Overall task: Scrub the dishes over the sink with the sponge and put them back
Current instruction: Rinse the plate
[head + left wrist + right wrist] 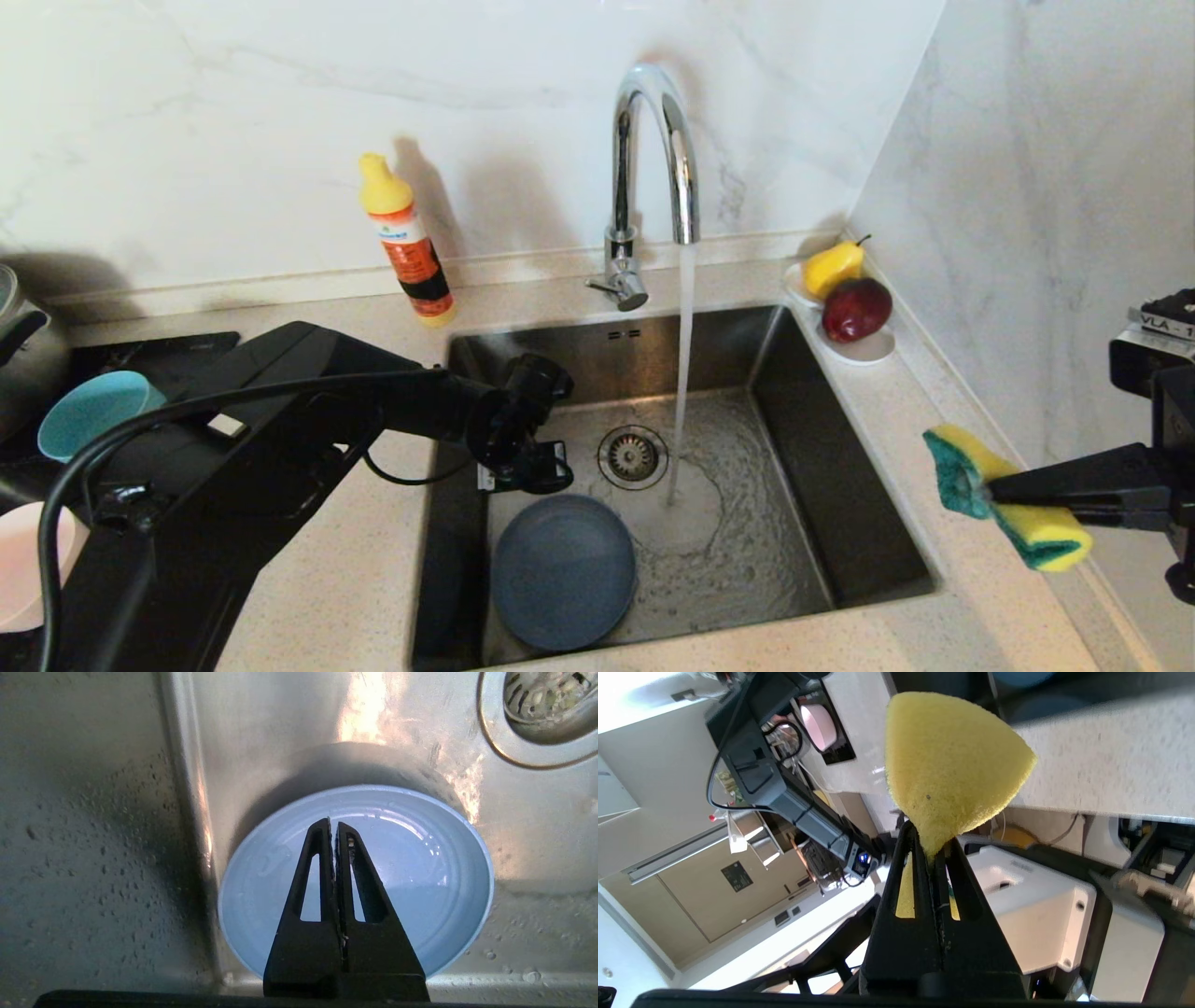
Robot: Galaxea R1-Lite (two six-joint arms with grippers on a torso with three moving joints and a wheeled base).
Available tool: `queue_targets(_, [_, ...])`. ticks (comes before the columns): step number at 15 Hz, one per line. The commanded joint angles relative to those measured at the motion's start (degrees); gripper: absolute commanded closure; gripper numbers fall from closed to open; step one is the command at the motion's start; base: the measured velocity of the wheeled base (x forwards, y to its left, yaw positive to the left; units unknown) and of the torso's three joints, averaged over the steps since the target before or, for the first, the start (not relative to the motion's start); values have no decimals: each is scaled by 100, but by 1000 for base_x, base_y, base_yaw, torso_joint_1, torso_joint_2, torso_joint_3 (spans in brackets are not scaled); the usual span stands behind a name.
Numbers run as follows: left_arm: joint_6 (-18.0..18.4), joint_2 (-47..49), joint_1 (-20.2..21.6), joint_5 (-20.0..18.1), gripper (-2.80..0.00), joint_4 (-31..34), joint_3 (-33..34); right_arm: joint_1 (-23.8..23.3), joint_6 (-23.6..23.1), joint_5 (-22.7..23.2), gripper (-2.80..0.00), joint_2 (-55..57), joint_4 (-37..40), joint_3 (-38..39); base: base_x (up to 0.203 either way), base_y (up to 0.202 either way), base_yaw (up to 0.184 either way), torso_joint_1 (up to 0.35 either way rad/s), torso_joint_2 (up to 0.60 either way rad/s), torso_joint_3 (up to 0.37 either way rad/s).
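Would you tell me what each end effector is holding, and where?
Right end effector pinches the sponge at its narrowed middle; left end effector, shut, holds nothing.

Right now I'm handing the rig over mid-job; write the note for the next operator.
Left gripper: jaws shut, empty, over the plate.
Right gripper: shut on the sponge, beside the sink, above the counter.
Plate lies flat in the sink; tap is running.
Teal bowl and pink bowl sit left of the sink.
Done: cannot tell whether anything is scrubbed.
Left: plate back to its place.
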Motion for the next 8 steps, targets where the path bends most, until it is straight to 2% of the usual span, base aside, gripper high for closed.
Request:
queue_targets(1, [18,19,58,8,0,2,-7,1,31,18,0,38,-39,69,0,0,0,0,0,0])
queue_targets(6, [73,-26,126,16,0,10,-16,1,31,26,0,-5,-67,100,0,0,0,0,0,0])
queue_targets(7, [72,-51,117,2,-253,28,-45,1,31,26,0,-5,-67,103,0,0,0,0,0,0])
queue_targets(8, [72,-52,117,-1,-280,12,-78,1,31,17,0,-9,-58,109,0,0,0,0,0,0])
